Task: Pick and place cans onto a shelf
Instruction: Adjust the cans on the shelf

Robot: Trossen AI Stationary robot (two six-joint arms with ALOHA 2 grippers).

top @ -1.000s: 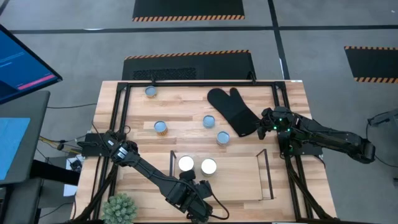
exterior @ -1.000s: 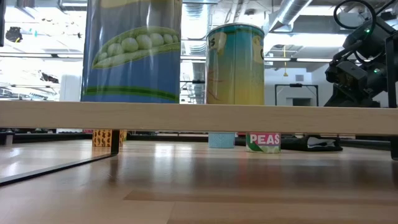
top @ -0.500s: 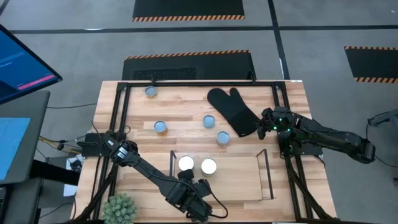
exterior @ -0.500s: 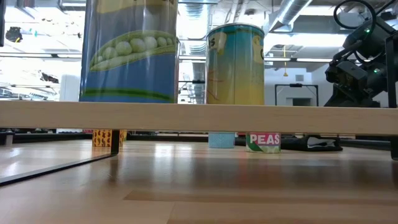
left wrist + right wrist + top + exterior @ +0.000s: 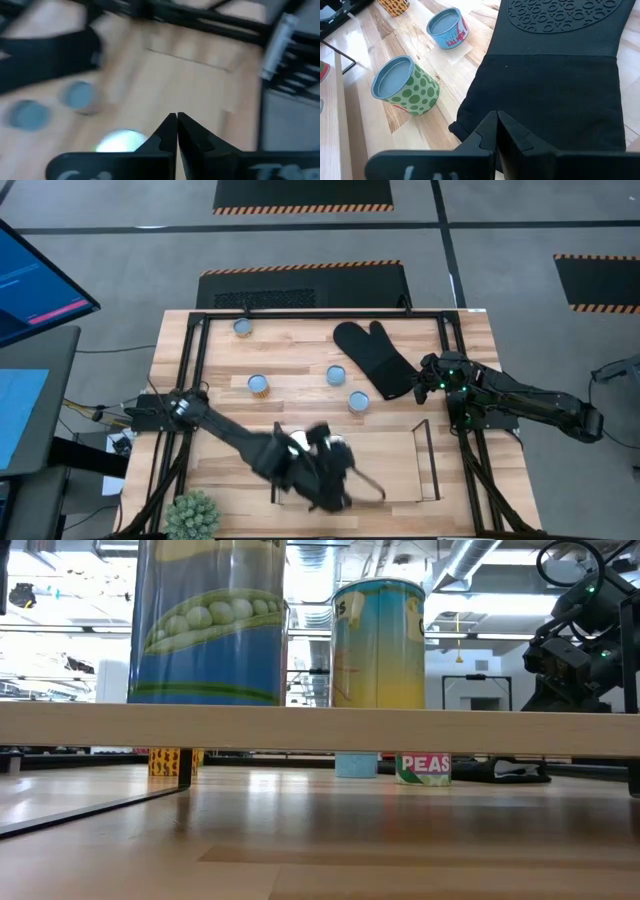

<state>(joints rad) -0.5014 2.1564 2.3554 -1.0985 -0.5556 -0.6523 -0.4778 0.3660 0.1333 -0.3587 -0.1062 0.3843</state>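
Tabletop: left hand (image 5: 176,122) beside cans (image 5: 117,141).

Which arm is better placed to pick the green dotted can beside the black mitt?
Probably the right: its claw hangs over the mitt, close to the green dotted can. The left claw is over the shelf.

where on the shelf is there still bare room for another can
The shelf is bare on its right half, between the two white-topped cans and its right wire end. Its left end is crowded: both cans and the left gripper sit there.
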